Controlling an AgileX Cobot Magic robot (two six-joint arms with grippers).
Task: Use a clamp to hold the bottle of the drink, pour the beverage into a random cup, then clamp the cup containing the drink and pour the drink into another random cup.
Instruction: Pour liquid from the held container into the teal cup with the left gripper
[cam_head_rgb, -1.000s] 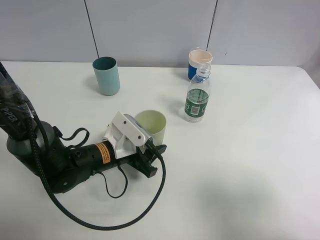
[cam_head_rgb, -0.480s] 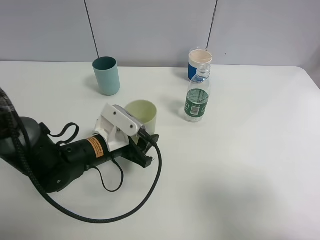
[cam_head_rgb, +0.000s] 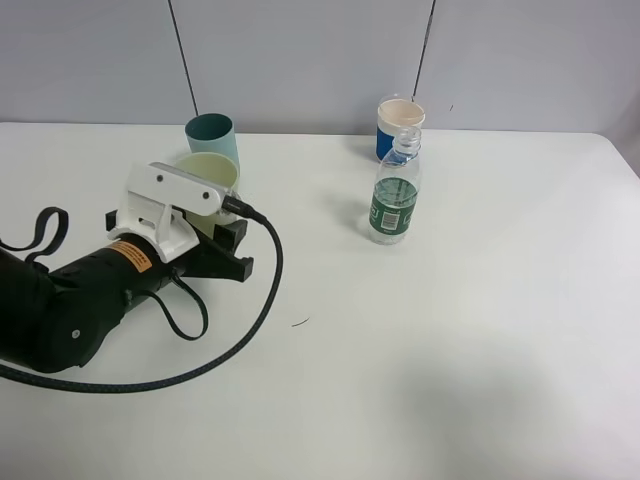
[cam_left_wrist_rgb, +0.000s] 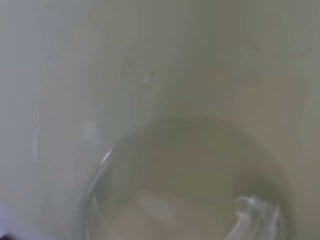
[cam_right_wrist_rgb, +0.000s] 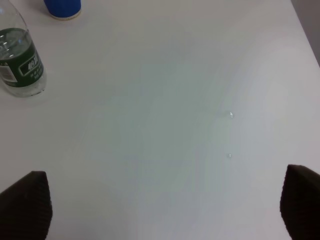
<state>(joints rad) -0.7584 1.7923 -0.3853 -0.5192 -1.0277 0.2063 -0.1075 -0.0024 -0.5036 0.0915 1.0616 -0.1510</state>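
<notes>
My left gripper (cam_head_rgb: 200, 232) is shut on the pale yellow-green cup containing the drink (cam_head_rgb: 207, 172), which it holds just in front of the teal cup (cam_head_rgb: 212, 133) at the back left. The left wrist view looks straight into the held cup (cam_left_wrist_rgb: 150, 75), where the clear beverage (cam_left_wrist_rgb: 190, 200) pools at its bottom. The bottle (cam_head_rgb: 395, 200) with its green label stands right of centre and also shows in the right wrist view (cam_right_wrist_rgb: 20, 62). My right gripper (cam_right_wrist_rgb: 162, 210) is open over bare table, well away from the bottle, and does not show in the exterior high view.
A blue cup with a cream rim (cam_head_rgb: 399, 125) stands behind the bottle at the back; its base shows in the right wrist view (cam_right_wrist_rgb: 62, 7). A few small droplets (cam_right_wrist_rgb: 230, 115) lie on the white table (cam_head_rgb: 470, 330). The left arm's black cable loops across the table.
My left gripper has carried the yellow-green cup from the table's middle back and to the left, up to the teal cup. The bottle and the blue cup have not moved.
</notes>
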